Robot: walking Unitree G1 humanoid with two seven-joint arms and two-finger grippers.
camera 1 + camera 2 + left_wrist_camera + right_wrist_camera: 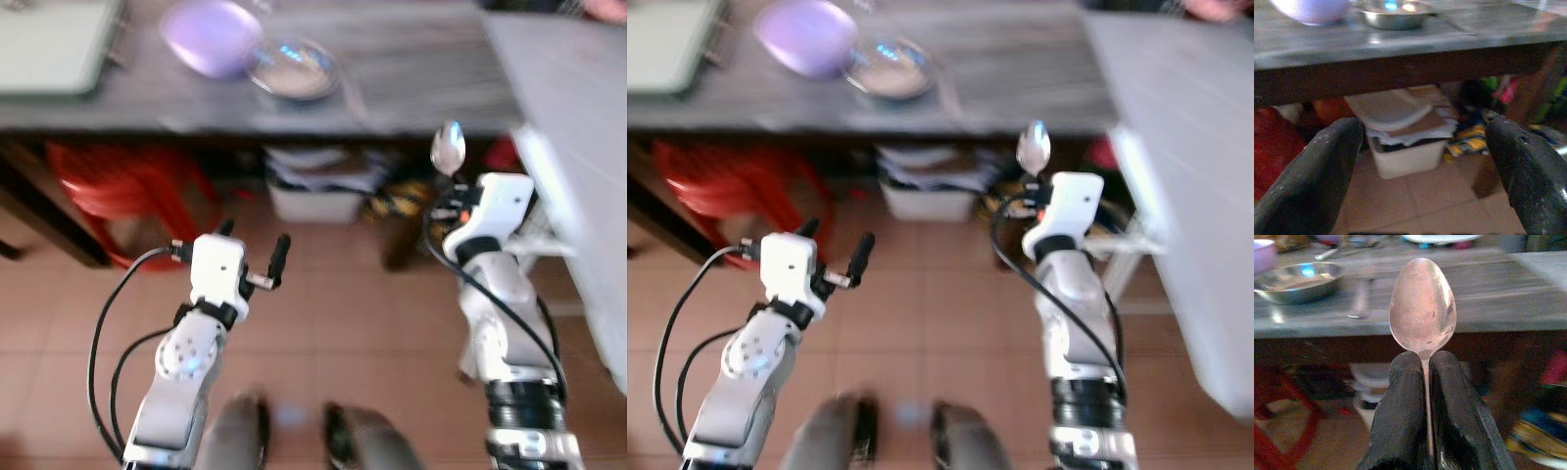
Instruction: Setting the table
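- Spoon [1423, 311] sits clamped by its handle between the fingers of my right gripper [1424, 396], bowl upright and facing the camera, held in the air short of the worktop [421, 69].
- My left gripper [253, 250] hangs spread wide with nothing in it, low in front of the worktop's edge.
- I judge the step in hand to be carrying the spoon to its place; it has not been set down.
- On the grey wood-grain worktop a metal bowl [294, 69] stands just beside a lilac bowl [209, 37]; another piece of cutlery [1360, 296] lies near the metal bowl.
- Next I would need to step closer, raise the spoon over the edge and lay it flat beside the metal bowl, tilting it down so it does not clatter.
- Under the worktop stand a red plastic stool [127, 191] and a white box of papers [315, 191]; the floor [353, 323] is terracotta tile.
- Head views are blurred, so finer detail is unclear.
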